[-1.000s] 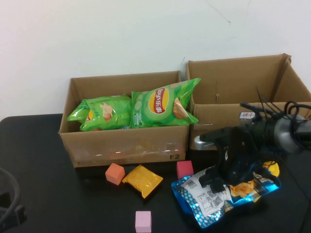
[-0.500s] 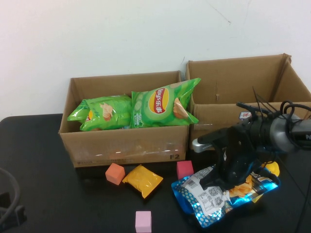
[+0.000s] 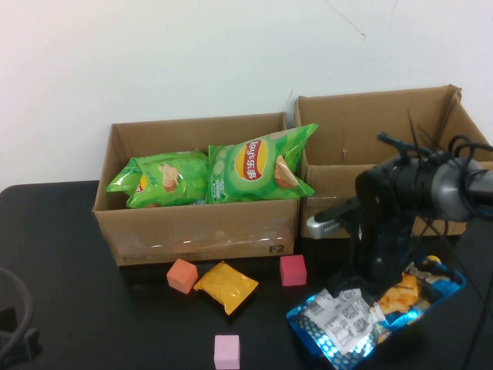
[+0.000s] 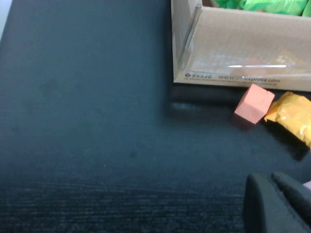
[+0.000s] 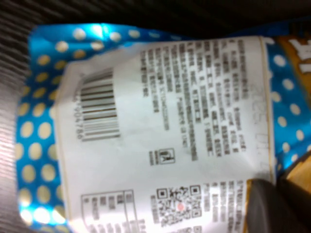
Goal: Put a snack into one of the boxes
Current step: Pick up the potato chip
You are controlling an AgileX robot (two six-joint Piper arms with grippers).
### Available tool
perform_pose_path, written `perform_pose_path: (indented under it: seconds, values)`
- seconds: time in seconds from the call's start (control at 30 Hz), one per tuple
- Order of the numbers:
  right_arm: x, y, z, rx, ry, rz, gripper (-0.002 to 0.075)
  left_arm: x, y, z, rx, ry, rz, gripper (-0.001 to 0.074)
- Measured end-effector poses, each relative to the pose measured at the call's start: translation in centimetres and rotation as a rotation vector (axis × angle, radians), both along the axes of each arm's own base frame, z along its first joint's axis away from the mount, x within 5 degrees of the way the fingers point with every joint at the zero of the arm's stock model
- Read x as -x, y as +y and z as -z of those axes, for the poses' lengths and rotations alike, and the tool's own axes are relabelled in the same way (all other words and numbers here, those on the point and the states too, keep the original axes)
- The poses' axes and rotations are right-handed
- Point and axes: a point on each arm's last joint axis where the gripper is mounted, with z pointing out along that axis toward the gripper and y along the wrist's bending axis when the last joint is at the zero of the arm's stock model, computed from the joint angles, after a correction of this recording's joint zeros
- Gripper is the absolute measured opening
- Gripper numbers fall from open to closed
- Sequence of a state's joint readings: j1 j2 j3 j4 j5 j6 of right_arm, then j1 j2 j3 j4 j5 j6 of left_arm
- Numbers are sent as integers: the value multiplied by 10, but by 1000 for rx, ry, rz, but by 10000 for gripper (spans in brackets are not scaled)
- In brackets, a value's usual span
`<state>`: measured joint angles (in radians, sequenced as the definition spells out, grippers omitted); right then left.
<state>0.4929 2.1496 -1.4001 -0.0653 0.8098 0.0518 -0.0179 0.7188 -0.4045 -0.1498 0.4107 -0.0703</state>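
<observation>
Nearest the robot on the black tabletop (image 3: pixel 69 308) lies a small pink cube (image 3: pixel 226 351), with the left pincer (image 4: pixel 279 204) parked high at the near left edge, its dark fingers drawn together on nothing. Just to the right of the cube, the blue polka-dot snack bag (image 3: pixel 370 320) sits at the near right, white label panel and barcode facing up, its right end raised off the surface. The right pincer (image 3: pixel 383 284) points down onto that bag from above and is clamped on the bag's upper middle; in the right wrist view the bag (image 5: pixel 146 131) fills the frame with one dark fingertip (image 5: pixel 272 204) pressed at its edge. A step farther back rest three small items in a loose row: an orange cube (image 3: pixel 182 275) on the left, a yellow packet (image 3: pixel 226 286) touching beside it, and a red cube (image 3: pixel 293 270) a little apart to the right. Behind them stands the left cardboard box (image 3: pixel 196 231), holding two green chip bags (image 3: pixel 262 163) that lean over its front wall. Just beside it on the right, set slightly farther back against the white wall (image 3: pixel 192 54), stands the right cardboard box (image 3: pixel 370 123), partly hidden by the right arm.
</observation>
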Motion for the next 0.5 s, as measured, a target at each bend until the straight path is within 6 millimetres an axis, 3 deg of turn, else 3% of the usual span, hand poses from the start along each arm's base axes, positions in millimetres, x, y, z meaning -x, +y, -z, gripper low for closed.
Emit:
perform_pose_path:
  seconds: [0.17, 0.5]
  values:
    - [0, 0, -12, -13, -17, -27, 6, 1, 0, 1, 0, 11, 2, -2]
    - [-1, 2, -12, -26, -28, -120, 24, 1, 0, 1, 0, 14, 2, -2]
